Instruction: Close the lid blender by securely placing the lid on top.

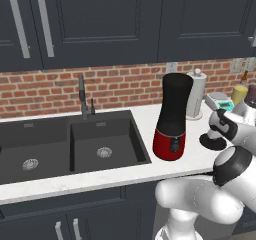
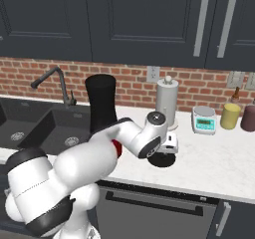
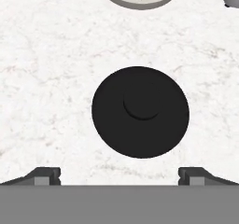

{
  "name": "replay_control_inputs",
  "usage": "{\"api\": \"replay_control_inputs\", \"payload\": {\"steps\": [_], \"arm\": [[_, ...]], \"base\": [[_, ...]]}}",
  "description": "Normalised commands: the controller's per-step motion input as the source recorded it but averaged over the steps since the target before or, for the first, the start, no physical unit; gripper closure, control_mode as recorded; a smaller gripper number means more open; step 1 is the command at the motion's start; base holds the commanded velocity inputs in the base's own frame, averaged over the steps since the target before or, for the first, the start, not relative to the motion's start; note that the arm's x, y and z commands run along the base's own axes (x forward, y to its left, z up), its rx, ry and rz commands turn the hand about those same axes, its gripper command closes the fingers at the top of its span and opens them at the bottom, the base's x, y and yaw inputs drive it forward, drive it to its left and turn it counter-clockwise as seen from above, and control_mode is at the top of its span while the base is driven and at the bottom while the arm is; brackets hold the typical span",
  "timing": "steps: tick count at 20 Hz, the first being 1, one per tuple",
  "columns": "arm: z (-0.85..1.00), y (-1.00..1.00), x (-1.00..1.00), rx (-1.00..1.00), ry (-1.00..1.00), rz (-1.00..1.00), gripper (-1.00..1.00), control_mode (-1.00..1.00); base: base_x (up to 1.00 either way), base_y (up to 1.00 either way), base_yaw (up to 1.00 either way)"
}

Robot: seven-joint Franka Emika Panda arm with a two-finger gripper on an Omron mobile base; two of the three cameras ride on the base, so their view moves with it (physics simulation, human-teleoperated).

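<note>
The blender (image 1: 173,116) (image 2: 101,103) stands upright on the white counter right of the sink, a tall black jar on a glossy red base, with its top uncovered. The lid (image 1: 212,143) (image 2: 162,160) (image 3: 140,111), a flat round black cap with a raised centre, lies flat on the counter to the blender's right. My gripper (image 3: 119,175) hangs open just above the lid and points straight down at it. Its two dark fingertips (image 3: 46,175) stand wide apart at either side, with nothing between them.
A white paper-towel roll (image 1: 196,95) (image 2: 167,101) stands behind the lid. A white-and-teal scale (image 1: 220,101) (image 2: 204,119) and two jars (image 2: 230,116) sit further right. A dark double sink (image 1: 50,144) with a faucet (image 1: 82,96) lies left of the blender.
</note>
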Motion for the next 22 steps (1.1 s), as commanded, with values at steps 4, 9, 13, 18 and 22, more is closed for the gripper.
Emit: {"api": "replay_control_inputs", "payload": {"steps": [4, 9, 13, 18, 22], "arm": [[-0.19, -0.07, 0.18, 0.00, 0.00, 0.04, -1.00, -1.00], [-0.15, -0.13, 0.18, 0.02, 0.00, 0.04, -1.00, -1.00], [-0.14, -0.15, 0.17, 0.02, 0.00, 0.04, -1.00, -1.00], [-0.13, -0.13, 0.19, 0.02, 0.00, 0.04, -1.00, -1.00], [-0.13, -0.06, 0.21, 0.01, 0.01, 0.04, -1.00, -1.00]], "base": [[0.00, 0.00, 0.00], [0.00, 0.00, 0.00], [0.00, 0.00, 0.00], [0.00, 0.00, 0.00], [0.00, 0.00, 0.00]]}}
